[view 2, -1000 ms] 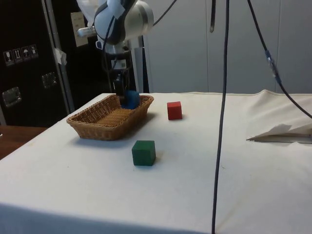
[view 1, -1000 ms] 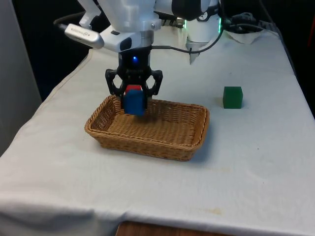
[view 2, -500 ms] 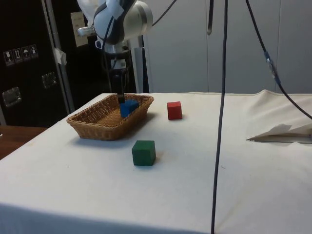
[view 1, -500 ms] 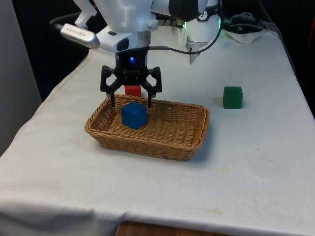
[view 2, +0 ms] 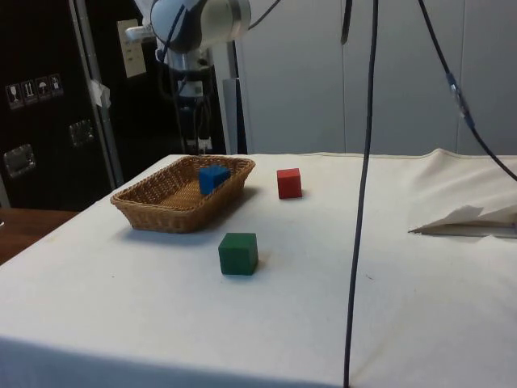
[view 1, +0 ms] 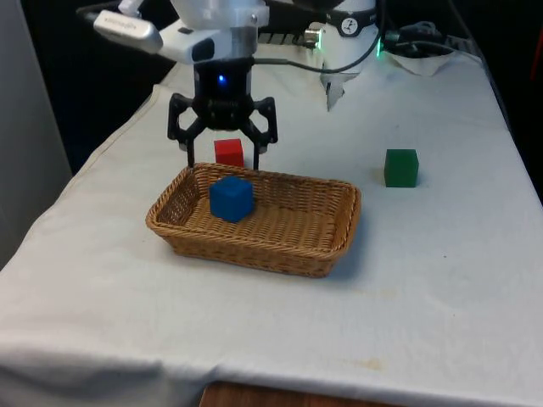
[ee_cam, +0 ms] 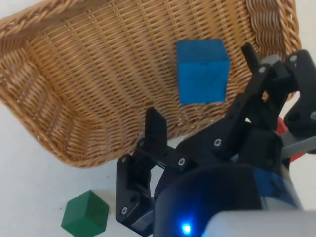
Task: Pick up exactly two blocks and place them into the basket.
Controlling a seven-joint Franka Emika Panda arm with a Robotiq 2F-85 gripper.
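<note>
White-clothed table [view 1: 441, 280] | basket [view 1: 331, 242] holds blue block [view 1: 231, 197] | gripper [view 1: 222, 155] spread, empty | I rise above blue block.

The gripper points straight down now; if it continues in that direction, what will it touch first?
Most likely the basket or the blue block inside it: the open gripper hangs over the basket, close to the block. Whether it would meet the rim or the block first is unclear. The red block lies beyond, outside the basket.
</note>
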